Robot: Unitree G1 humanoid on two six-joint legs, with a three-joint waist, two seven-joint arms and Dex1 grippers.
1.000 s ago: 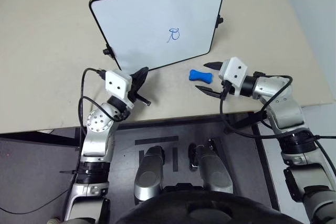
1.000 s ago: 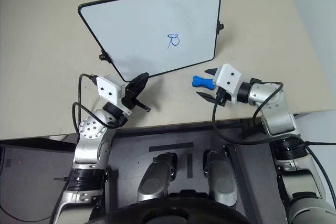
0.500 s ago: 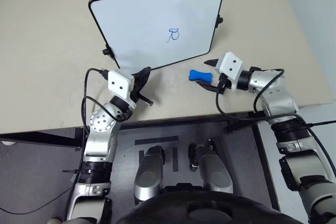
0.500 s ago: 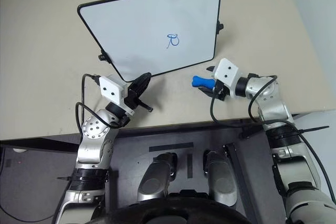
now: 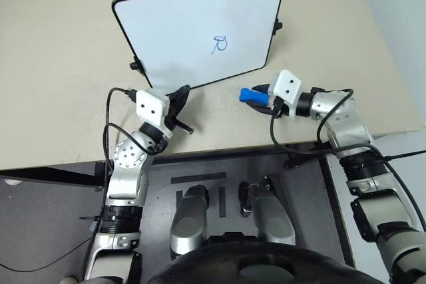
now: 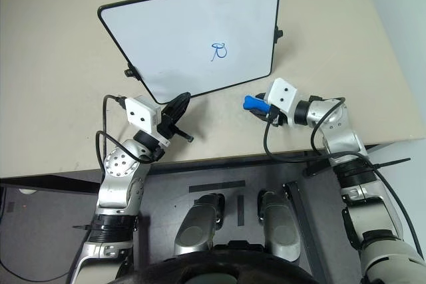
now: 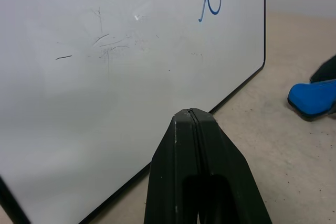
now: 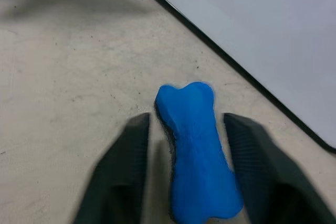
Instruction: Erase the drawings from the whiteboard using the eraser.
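Eraser (image 8: 198, 150) is seen at lower centre, lengthwise between the right gripper (image 8: 189, 182)'s part-closed fingers, a gap visible on each side.

Lab-like: bare beige table (image 5: 60, 64).

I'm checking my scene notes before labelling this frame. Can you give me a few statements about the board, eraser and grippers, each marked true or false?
1. The eraser lies between the right gripper's two fingers. True.
2. The blue drawing is already wiped off the whiteboard. False: the scribble is intact.
3. The left gripper's fingers are pressed together. True.
4. The eraser rests on top of the whiteboard. False: it lies on the table, beside the board's near right corner.
5. The left gripper holds the eraser. False: it holds nothing.
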